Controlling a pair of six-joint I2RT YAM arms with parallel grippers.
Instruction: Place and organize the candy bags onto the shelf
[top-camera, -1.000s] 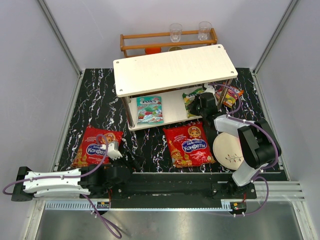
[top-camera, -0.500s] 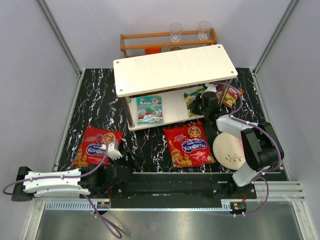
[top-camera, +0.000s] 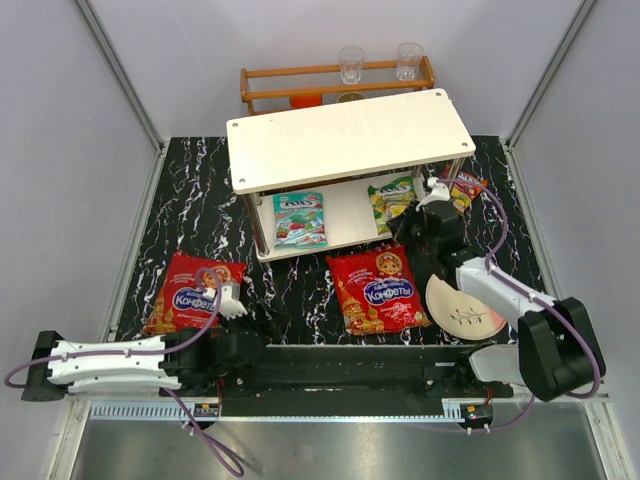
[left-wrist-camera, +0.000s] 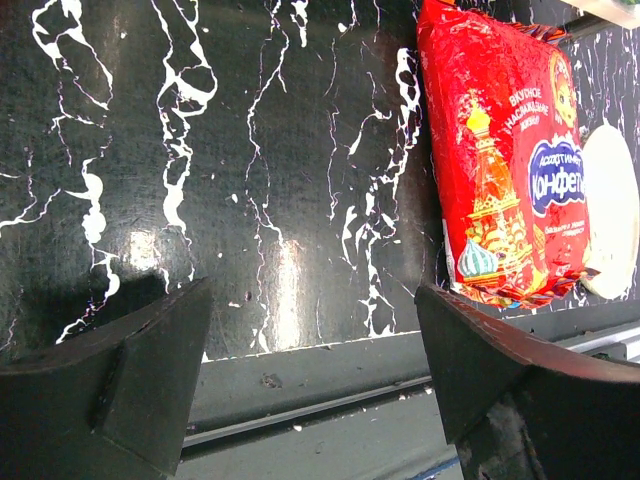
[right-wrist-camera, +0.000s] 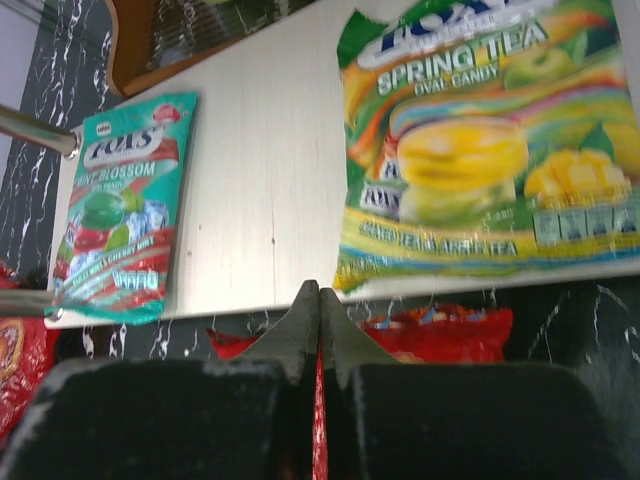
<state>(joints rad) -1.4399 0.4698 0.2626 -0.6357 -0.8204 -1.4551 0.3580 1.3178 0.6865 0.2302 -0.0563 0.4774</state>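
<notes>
The white two-tier shelf (top-camera: 350, 140) stands mid-table. On its lower board (right-wrist-camera: 270, 180) lie the teal bag (top-camera: 299, 218) (right-wrist-camera: 125, 210) and the green-yellow bag (top-camera: 392, 198) (right-wrist-camera: 480, 150). The red-orange small bag (top-camera: 466, 186) lies on the table right of the shelf. One large red bag (top-camera: 190, 292) lies front left. The other (top-camera: 380, 290) (left-wrist-camera: 510, 150) lies in front of the shelf. My right gripper (top-camera: 402, 234) (right-wrist-camera: 320, 300) is shut and empty at the lower board's front edge, above that bag's top. My left gripper (top-camera: 262, 326) (left-wrist-camera: 312, 300) is open and empty, low by the near edge.
A round cream plate (top-camera: 462, 305) (left-wrist-camera: 610, 210) lies right of the central red bag, partly under my right arm. A brown wooden rack (top-camera: 337, 82) with two glasses (top-camera: 351, 62) stands behind the shelf. Grey walls enclose the table; a metal rail (left-wrist-camera: 300, 390) runs along the near edge.
My right gripper has pulled back from the lower board towards the near side, and the arm's elbow has dropped to the right. The green-yellow bag now lies uncovered there. The left arm has not moved.
</notes>
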